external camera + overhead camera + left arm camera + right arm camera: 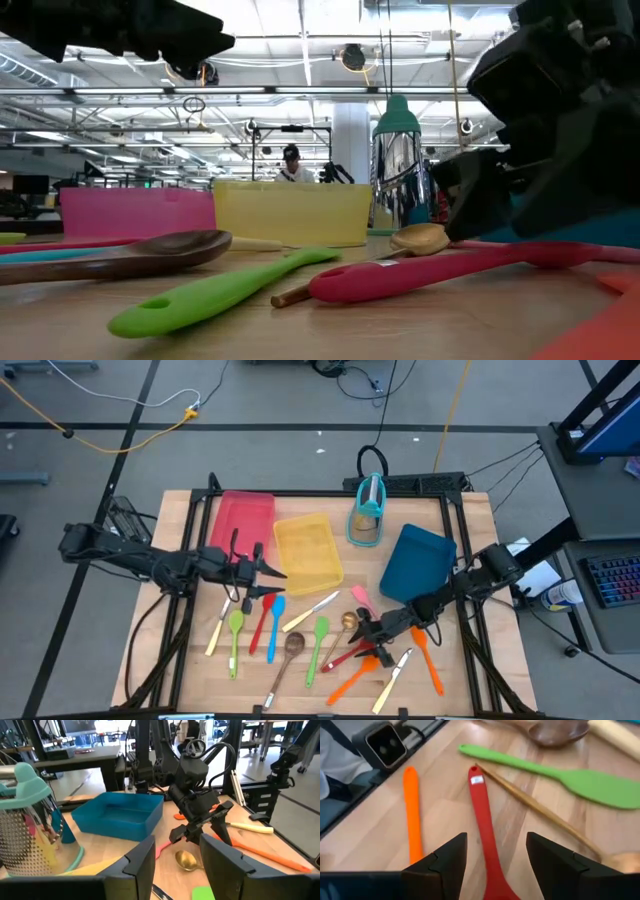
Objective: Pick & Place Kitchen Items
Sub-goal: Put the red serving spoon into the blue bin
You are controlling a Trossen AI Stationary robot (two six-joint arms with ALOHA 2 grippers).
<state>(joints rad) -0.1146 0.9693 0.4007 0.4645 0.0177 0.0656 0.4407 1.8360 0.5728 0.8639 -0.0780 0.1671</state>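
The kitchen items lie scattered flat on the near half of the wooden table: a red spatula, a blue one, a green spatula, a brown spoon, a gold-bowled spoon, cream-handled knives and orange utensils. My right gripper is open and low, its fingers on either side of a red utensil's handle without touching it. My left gripper is open, raised over the table's left middle, near the yellow tray.
A red tray, a yellow tray and a blue tray sit along the far half. A teal-framed box grater stands between the yellow and blue trays. An orange handle lies beside the red one.
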